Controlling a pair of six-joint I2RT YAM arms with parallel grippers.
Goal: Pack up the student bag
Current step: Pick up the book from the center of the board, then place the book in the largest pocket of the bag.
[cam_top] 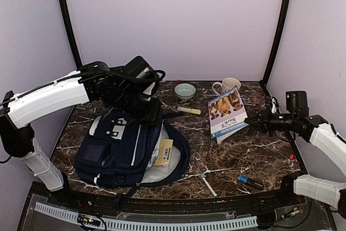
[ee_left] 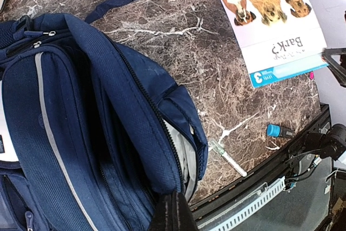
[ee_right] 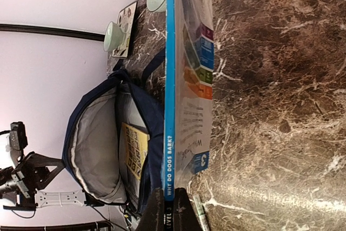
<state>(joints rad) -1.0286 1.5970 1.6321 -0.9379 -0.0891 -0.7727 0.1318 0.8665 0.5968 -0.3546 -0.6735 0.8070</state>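
Pinching the blue spine edge of the thin glossy paperback book with dogs on its cover, the right gripper is closed down to the book's thickness and has hold of it at one end only. The rest of the book stretches away from the gripper over the dark marbled worktop, and I cannot tell whether it is lifted clear or partly resting there.

Beyond the book's far end lies the navy blue fabric backpack, its grey-lined mouth gaping toward this gripper. A flat yellow booklet already lies in that opening. On the backpack's other side, the left gripper is closed on the fabric of the bag's rim, holding the mouth up.

The risks, as I judge them:
- The grip sits at the very edge of a limp, slick book, so it may droop, swing about the pinch or slide out once it is carried.
- A drooping leading corner could catch the near lip of the backpack and push the bag along instead of entering it.
- The yellow booklet could stop the book short, leaving it half out.
- If the fabric slips from the left gripper, the mouth collapses in the book's path.
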